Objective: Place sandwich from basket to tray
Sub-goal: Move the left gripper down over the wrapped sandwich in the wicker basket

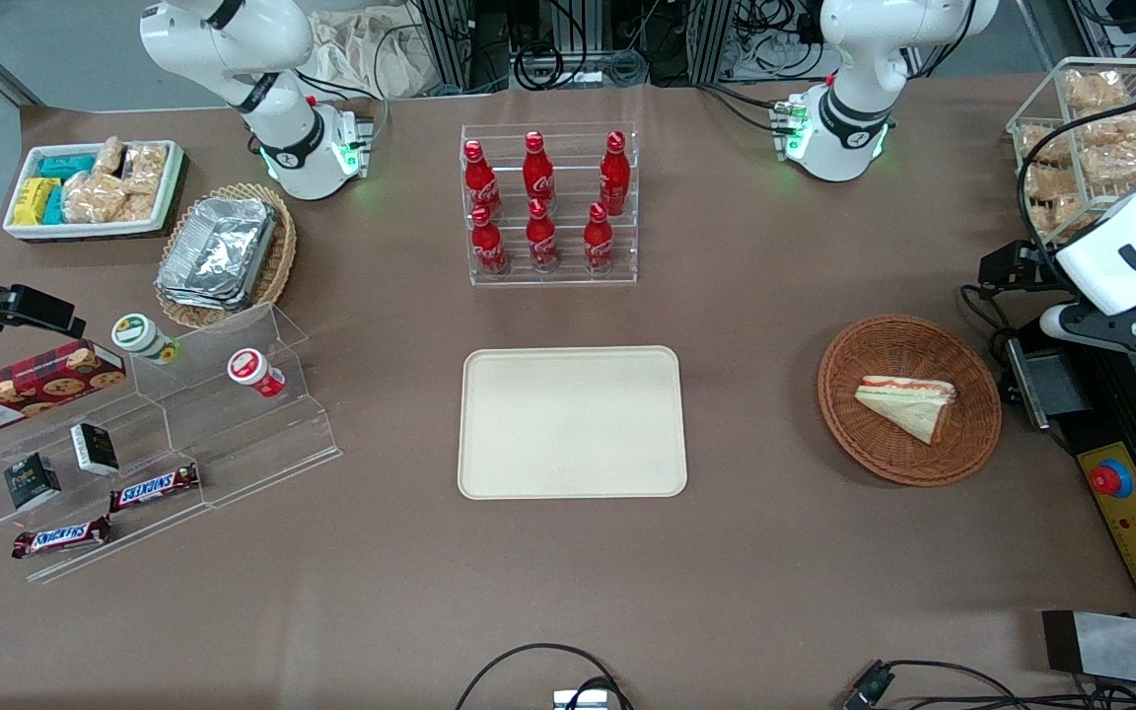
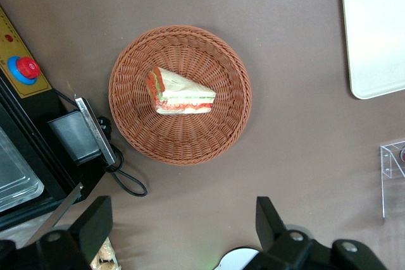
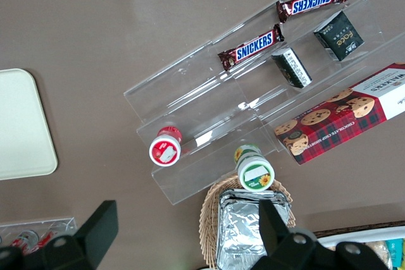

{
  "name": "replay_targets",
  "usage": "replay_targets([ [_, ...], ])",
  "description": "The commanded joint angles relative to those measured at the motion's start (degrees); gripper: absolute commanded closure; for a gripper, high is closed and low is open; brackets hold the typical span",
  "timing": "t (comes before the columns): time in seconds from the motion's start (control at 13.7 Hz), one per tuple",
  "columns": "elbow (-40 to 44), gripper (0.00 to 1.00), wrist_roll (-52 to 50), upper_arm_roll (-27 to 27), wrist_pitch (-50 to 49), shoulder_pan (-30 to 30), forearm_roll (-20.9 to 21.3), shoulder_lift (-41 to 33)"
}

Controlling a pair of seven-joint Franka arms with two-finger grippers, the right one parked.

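On the brown worktop (image 1: pixel 785 513), going from the parked arm's end to the working arm's, the corner farthest from the front camera holds a white bin of snack packs (image 1: pixel 95 189), and just beside it, toward the table's middle, sits a tan oval basket of foil trays (image 1: pixel 225 254). Nearer the front camera along that same short edge stands a clear stepped display (image 1: pixel 174 444) with a cookie box (image 1: pixel 31 388), two small cups (image 1: pixel 144 338), dark little boxes and two Snickers bars (image 1: pixel 154 486).

At the middle of the table a clear rack holds six red cola bottles (image 1: pixel 540 202) toward the edge where the arms are mounted. The tray (image 1: pixel 572 421) lies bare, nearer the front camera than the rack.

Toward the working arm's end, well apart from the tray, the basket (image 1: pixel 884 434) sits close to that short edge. The sandwich (image 1: pixel 908 403) lies in it, roughly at its centre, on its side with the red and pale layers showing.

The gripper (image 2: pixel 183 219) hangs high above the table near that edge, off to the side of the basket and touching nothing; its two dark fingers (image 2: pixel 95 222) stand spread wide with nothing between them. In the front view the gripper's dark fingers show just beside the arm's white body. A wire rack of snack packs (image 1: pixel 1086 138) stands at the adjacent corner.
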Motion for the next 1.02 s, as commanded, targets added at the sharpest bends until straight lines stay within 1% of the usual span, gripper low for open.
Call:
replay_targets([
  [0.0,2.1,0.00,-1.6,-0.2,-1.7,0.8,0.6,1.4],
  [0.29,2.1,0.00,-2.9,-0.2,-1.8,1.4,0.9,2.6],
  [0.37,1.2,0.00,-5.0,-0.1,-1.5,1.4,1.1,2.8],
  [0.44,-0.5,0.00,-9.8,-0.2,0.0,2.0,1.0,2.9],
  [0.51,-2.7,0.00,-19.6,-0.2,2.4,2.3,0.7,2.8],
  [0.59,-6.5,0.00,-27.2,-0.2,6.4,3.4,0.1,2.2],
  [0.8,-18.9,0.00,-30.9,0.1,19.1,3.9,0.1,-0.7],
  [0.95,-24.9,0.00,-37.5,1.4,26.3,3.9,0.4,-0.6],
])
